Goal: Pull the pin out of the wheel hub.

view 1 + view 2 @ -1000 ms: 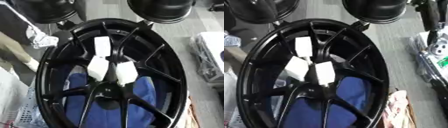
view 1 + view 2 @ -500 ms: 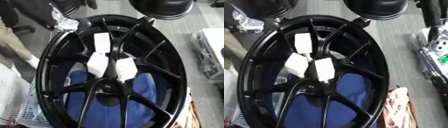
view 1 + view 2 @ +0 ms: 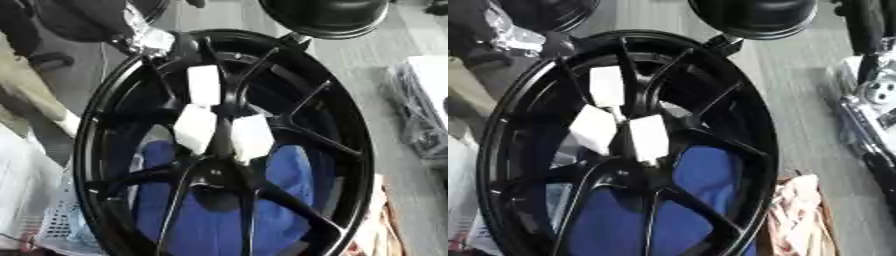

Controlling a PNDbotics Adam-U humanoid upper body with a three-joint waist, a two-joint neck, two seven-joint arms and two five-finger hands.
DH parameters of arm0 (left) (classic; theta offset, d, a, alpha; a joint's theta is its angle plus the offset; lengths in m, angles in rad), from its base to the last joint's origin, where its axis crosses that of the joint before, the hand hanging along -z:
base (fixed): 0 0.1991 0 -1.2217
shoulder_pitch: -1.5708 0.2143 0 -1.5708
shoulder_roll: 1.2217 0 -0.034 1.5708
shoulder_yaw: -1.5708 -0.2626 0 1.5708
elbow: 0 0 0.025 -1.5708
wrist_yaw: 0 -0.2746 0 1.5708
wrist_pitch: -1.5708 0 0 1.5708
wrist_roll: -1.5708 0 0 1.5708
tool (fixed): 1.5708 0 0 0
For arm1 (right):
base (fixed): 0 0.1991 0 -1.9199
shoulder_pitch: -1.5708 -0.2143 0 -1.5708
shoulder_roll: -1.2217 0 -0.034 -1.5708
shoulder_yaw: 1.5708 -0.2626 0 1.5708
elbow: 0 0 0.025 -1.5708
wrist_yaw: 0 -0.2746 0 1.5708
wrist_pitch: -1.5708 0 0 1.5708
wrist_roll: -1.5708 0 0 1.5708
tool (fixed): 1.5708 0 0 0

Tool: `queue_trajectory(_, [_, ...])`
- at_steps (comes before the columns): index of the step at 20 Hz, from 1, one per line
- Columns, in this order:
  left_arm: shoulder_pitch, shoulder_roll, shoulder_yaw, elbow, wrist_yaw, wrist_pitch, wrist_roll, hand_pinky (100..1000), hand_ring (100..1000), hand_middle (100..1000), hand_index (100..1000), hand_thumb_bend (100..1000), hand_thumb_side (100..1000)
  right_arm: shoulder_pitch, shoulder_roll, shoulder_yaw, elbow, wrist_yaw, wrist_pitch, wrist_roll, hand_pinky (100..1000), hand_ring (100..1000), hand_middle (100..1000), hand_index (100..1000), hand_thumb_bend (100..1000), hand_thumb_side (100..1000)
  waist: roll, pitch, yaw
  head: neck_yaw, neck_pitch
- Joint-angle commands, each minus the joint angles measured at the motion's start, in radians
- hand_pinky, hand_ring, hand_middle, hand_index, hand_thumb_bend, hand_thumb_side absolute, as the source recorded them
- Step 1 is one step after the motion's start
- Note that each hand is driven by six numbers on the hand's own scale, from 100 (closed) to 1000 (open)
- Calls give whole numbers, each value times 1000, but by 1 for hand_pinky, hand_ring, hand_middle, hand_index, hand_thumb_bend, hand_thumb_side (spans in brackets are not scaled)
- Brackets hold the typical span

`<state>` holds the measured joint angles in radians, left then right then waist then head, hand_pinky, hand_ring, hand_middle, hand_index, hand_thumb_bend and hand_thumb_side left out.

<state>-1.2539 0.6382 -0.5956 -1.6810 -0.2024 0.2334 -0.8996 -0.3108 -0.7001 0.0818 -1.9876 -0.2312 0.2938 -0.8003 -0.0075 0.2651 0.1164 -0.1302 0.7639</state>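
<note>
Three white blocks stand around the centre of the black wheel hub (image 3: 223,172), perhaps marking pin spots; the pin itself I cannot pick out; a silvery, blurred shape at eleven o'clock may be the left hand (image 3: 149,39), fingers' state untellable. In the right eye view, blue cloth (image 3: 702,172) shows behind the spokes; right hand partly in view at the right edge.

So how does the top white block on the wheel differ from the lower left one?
The top white block stands upright and narrow, nearer the rim; the lower left white block is tilted, looks wider, and sits closer to the hub centre, beside a third block. Both are plain white, roughly rectangular, and stand around the centre of the black wheel.
</note>
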Motion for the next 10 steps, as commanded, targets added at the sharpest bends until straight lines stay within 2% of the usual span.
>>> queue_trajectory(1, [-29, -5, -17, 14, -1, 21, -7, 987, 868, 785, 838, 397, 555, -10, -19, -3, -12, 6, 8, -16, 581, 598, 539, 642, 100, 714, 1, -27, 0, 1, 6])
queue_trajectory(3, [-28, -12, -34, 28, -5, 20, -7, 998, 871, 786, 839, 433, 583, -11, -19, -2, -12, 7, 7, -17, 581, 598, 539, 642, 100, 714, 1, -26, 0, 2, 6])
queue_trajectory(10, [-25, -38, -79, 83, -14, 7, -7, 1000, 871, 788, 840, 472, 634, -19, -17, -1, -12, 10, 4, -22, 581, 596, 536, 642, 100, 711, 6, -27, 3, 24, 6])
